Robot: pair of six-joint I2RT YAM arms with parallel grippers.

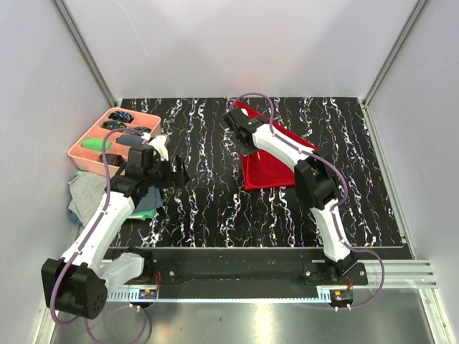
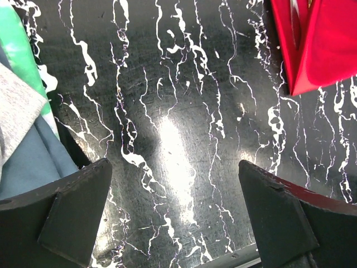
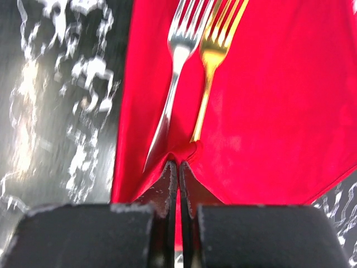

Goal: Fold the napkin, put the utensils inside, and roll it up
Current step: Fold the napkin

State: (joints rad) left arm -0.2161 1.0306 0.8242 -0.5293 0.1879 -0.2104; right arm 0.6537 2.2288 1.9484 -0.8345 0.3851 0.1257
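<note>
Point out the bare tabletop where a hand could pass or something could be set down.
Free: the marbled table between the open left gripper and the red napkin, and right of the napkin. Crowded: far-left corner with the pink tray and cloth pile.

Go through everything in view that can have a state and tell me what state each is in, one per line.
napkin: folded, an edge pinched.
silver fork: lying on the napkin, beside the gold one.
gold fork: lying on the napkin.
right gripper: jaws shut on the napkin.
left gripper: jaws wide open over the table, empty.
cloth pile: heaped, untouched.
</note>
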